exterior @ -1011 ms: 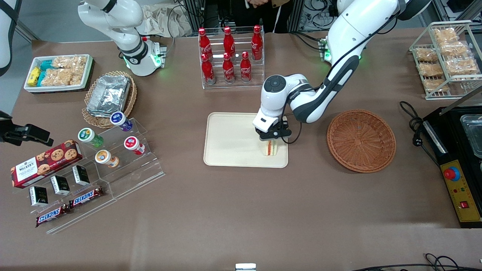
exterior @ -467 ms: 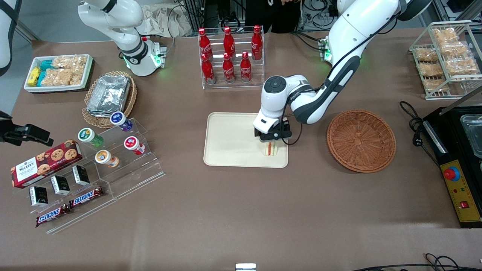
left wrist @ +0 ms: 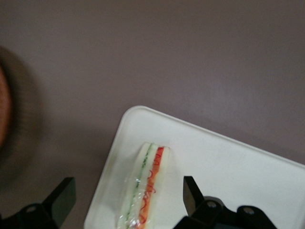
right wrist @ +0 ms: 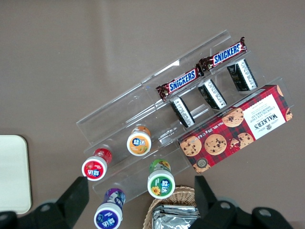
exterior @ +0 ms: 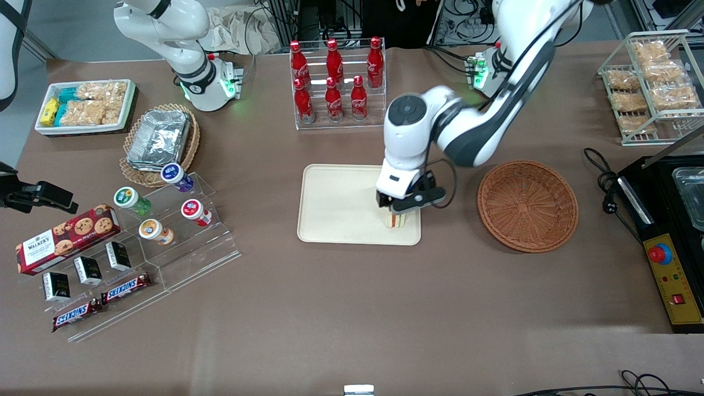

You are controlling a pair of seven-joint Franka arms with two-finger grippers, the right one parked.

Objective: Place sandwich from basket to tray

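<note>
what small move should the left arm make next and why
Probably lift straight up and clear. The triangular white-bread sandwich already lies on the cream rectangular plastic tray, outside the reddish-brown wicker basket, and the gripper is well above it with its fingers open, touching nothing.

you get even, bright overhead light with soft shadows; the working arm (exterior: pixel 467 126) is motion-blurred, the basket (left wrist: pixel 7 119) smears in your wrist view above the gripper (left wrist: pixel 126 200).

Brown table (exterior: pixel 341 308): tray (exterior: pixel 335 206), basket (exterior: pixel 527 205), cola rack (exterior: pixel 336 82), biscuit box (exterior: pixel 66 237); tool (exterior: pixel 397 208) above tray.
</note>
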